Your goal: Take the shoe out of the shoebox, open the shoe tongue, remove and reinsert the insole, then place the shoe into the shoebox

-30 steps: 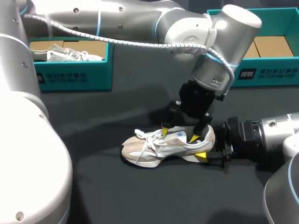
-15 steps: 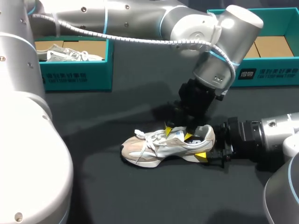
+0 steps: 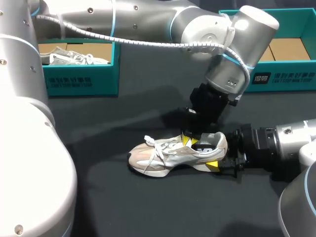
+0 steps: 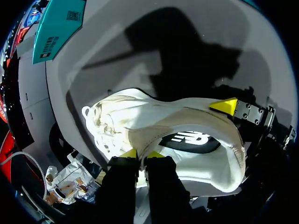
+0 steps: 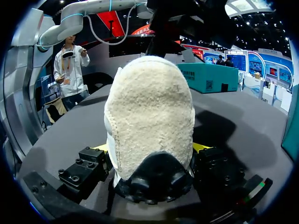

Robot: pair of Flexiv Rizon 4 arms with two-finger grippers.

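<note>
left gripper (image 4: 142, 154) is right down in the mouth of the shoe (image 3: 168, 155), yellow tips drawn almost together and nipping the beige rim of the opening at the lace end, a finger to each side of it. whether that's the tongue itself or the collar beside it, i cannot tell. just ahead of those fingers, inside the shoe, the black insole (image 4: 191, 139) lies flat with its white mark showing.

at the back, the right gripper (image 5: 150, 148) has the heel clamped, a finger pressed on each side of the fuzzy cream heel cup. one of its yellow tips shows against the heel in the left wrist view too.

the shoe stands upright on its sole on the dark table (image 3: 123, 197), toe towards the left arm's side, laces loose over the front. the left arm reaches in past the middle, its wrist above the shoe. the right arm lies low behind the heel.

farther back, the left teal shoebox (image 3: 79, 79) holds a second white shoe (image 3: 74, 57), well apart from the grippers. the right teal shoebox (image 3: 281, 74) sits at the far right, brown floor showing.
</note>
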